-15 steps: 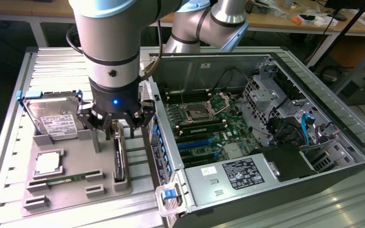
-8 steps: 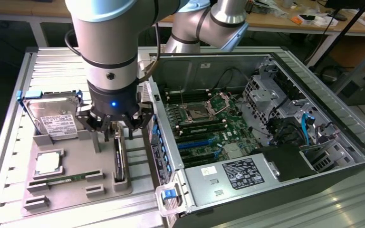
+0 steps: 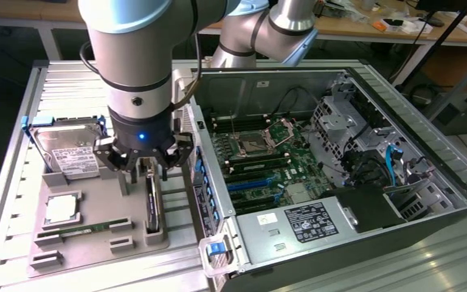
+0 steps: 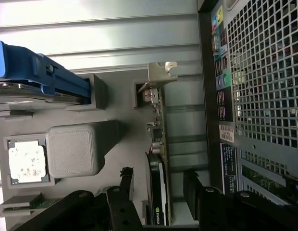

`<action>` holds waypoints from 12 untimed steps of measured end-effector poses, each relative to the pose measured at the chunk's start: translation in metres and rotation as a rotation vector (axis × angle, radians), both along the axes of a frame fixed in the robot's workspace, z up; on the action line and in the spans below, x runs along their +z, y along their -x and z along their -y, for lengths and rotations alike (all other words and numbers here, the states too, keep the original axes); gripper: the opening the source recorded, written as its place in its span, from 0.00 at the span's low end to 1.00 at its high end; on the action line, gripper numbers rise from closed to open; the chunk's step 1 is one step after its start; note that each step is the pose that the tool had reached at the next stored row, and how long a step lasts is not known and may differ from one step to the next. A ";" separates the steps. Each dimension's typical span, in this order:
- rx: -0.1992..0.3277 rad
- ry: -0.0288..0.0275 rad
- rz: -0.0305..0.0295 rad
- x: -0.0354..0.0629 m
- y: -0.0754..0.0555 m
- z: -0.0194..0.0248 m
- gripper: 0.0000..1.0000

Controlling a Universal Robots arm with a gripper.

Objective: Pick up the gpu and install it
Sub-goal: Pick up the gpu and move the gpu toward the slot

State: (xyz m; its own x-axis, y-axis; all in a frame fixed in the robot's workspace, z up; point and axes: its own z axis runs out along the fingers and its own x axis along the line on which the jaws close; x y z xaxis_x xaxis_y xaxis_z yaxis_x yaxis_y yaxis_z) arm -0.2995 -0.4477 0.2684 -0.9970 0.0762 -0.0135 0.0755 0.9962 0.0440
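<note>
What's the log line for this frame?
gripper: open, straddling gpu | gpu: on edge in gray tray, not lifted | install: not done

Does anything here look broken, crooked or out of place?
Nothing stands out. The hard drive, processor chip, memory stick and gpu each sit squarely in their holders on the grey tray. The tool is open astride the gpu.

The gpu (image 4: 157, 183) has a glossy black plastic shroud, a matt green circuit board and a bright bare-metal end bracket (image 4: 162, 72). The holder tray (image 4: 125, 125) is matt grey plastic, faintly grainy. The table (image 3: 63, 85) is ribbed satin metal. The computer case (image 4: 264, 72) wall is perforated bare silver-grey metal. The pincer (image 3: 143, 175) looks matt black.
</note>
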 end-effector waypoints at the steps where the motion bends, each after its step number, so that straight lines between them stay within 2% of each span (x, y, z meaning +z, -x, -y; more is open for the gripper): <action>1: 0.000 0.0001 0.0001 -0.0005 0.000 0.0000 0.54; 12: 0.000 0.0000 0.0001 -0.0071 0.002 0.0000 0.54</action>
State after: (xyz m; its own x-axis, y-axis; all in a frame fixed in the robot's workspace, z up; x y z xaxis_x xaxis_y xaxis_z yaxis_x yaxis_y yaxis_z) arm -0.3011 -0.4477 0.2613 -0.9970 0.0762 -0.0135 0.0756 0.9962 0.0440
